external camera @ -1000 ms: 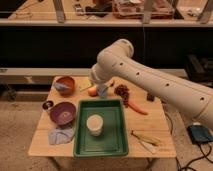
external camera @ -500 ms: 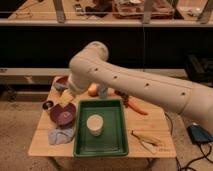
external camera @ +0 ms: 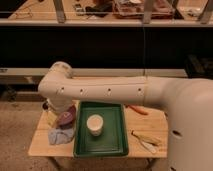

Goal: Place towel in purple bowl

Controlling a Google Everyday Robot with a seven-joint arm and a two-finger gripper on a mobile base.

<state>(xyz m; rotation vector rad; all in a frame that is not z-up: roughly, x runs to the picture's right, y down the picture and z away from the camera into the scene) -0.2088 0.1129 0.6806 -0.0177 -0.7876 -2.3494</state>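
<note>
The towel (external camera: 60, 135) is a crumpled blue-grey cloth lying on the front left of the wooden table (external camera: 40, 145). The purple bowl (external camera: 68, 118) stands just behind it, beside the left edge of the green tray, and is partly covered by my arm. My white arm (external camera: 107, 91) reaches from the right across the table, bends at the far left and points down. My gripper (external camera: 52, 117) is well above the table at the left side of the purple bowl, above and behind the towel. It is mostly hidden by the arm.
A green tray (external camera: 112, 145) holds a white cup (external camera: 95, 125) in the middle of the table. An orange carrot (external camera: 137, 110) lies to the right of the tray, near its back corner. A pale yellowish object (external camera: 145, 140) lies at the front right. Dark shelving runs behind the table.
The arm has swung further left and downward, bringing its end nearer to the purple bowl and over the towel. It now hides the things at the back left of the table.
</note>
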